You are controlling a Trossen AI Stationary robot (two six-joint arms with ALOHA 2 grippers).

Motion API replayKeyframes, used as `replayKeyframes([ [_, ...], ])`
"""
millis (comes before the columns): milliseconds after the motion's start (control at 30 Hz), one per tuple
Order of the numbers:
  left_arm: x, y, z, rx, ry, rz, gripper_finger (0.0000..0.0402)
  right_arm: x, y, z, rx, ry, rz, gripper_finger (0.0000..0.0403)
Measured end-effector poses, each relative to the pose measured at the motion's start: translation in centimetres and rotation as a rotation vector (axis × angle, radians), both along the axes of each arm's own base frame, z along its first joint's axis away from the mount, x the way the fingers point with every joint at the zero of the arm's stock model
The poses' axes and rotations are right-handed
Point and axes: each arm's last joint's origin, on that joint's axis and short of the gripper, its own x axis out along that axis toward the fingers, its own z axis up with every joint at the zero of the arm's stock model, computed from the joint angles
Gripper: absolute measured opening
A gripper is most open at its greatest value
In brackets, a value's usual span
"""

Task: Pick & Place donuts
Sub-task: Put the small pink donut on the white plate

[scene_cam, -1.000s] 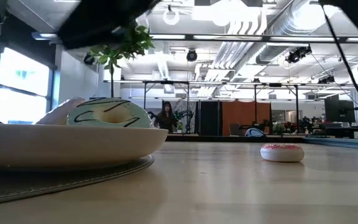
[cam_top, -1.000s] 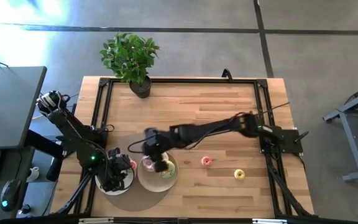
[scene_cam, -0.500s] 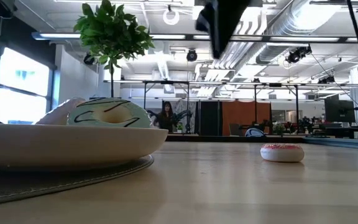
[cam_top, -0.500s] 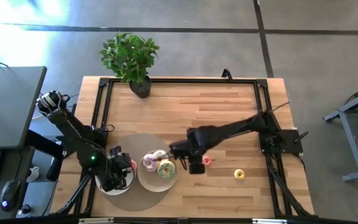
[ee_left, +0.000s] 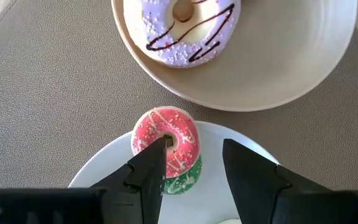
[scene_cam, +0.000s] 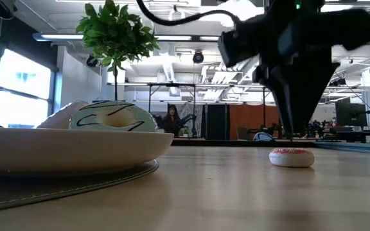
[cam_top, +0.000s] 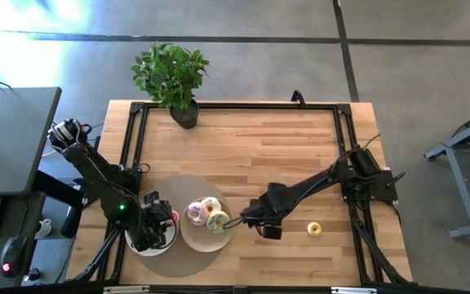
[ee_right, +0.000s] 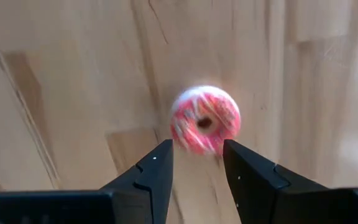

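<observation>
the right claw (ee_right: 196,167) hung low over the bare wood of the worktop (cam_top: 243,147), its two fingers parted with a clear gap between them and nothing gripped. just ahead of its tips, flat on the wood, lay a mini pink donut (ee_right: 205,119) with pale sprinkles; in the low view that donut (scene_cam: 291,156) sat directly beneath the dark pointed claw (scene_cam: 295,131), apart from it. from above, the right claw (cam_top: 265,224) covered that spot, and a mini yellow donut (cam_top: 314,229) lay on the wood beside it, on the side away from the plates. on its other side, near it, a cream plate (cam_top: 206,235) on a round grey mat (cam_top: 178,265) carried three large donuts: a purple one (cam_top: 195,215), a cream-white one (cam_top: 210,204) and a green one (cam_top: 218,221). the left claw (ee_left: 194,165) hovered over a white plate (ee_left: 98,174) next to the cream plate, fingers spread apart and holding nothing; one finger (ee_left: 151,168) stood over the edge of a mini red donut (ee_left: 166,138), which was stacked on a mini green donut (ee_left: 185,177), though i could not tell if it touched. ahead of that claw the purple-frosted donut (ee_left: 182,25) with dark drizzle showed on the cream plate (ee_left: 278,68). a potted plant (cam_top: 170,77) stood at the worktop's far edge, well apart from both claws.
</observation>
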Motion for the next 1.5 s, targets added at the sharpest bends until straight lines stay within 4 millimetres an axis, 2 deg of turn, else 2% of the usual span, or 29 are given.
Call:
replayKeyframes([
  [167,0.1,0.0,0.0,-0.002,-0.014,0.005,0.0156,-0.6,-0.9,-2.2,-0.001,-0.015,-0.090,0.0137],
  [367,0.1,0.0,0.0,-0.001,-0.017,0.006,0.0156,-1.5,-1.5,-3.9,-0.004,-0.006,-0.107,0.0134],
  [533,0.1,0.0,0.1,0.009,-0.029,0.011,0.0156,-1.3,-1.5,-3.8,0.005,-0.014,-0.109,0.0083],
  [667,0.1,0.0,0.1,0.016,-0.037,0.015,0.0156,-0.9,-1.3,-3.3,0.015,-0.025,-0.108,0.0020],
  [733,0.1,0.0,0.1,0.017,-0.039,0.016,0.0156,-0.7,-1.3,-3.1,0.019,-0.030,-0.100,0.0009],
  [867,0.1,0.0,0.1,0.017,-0.038,0.016,0.0156,0.0,-1.1,-2.1,0.025,-0.054,-0.075,0.0020],
  [967,0.1,0.0,0.1,0.018,-0.039,0.016,0.0156,0.7,-0.8,-0.9,0.037,-0.089,-0.032,0.0010],
  [1200,0.2,0.1,0.1,0.036,-0.063,0.027,0.0156,2.9,-0.3,2.6,-0.005,-0.255,0.080,0.0013],
  [1367,0.3,0.1,0.2,0.052,-0.093,0.038,0.0156,4.9,-0.4,4.5,-0.148,-0.465,0.145,0.0004],
  [1500,0.7,0.0,0.5,0.082,-0.212,0.082,0.0156,6.8,-0.8,4.7,-0.190,-0.678,0.242,0.0009],
])
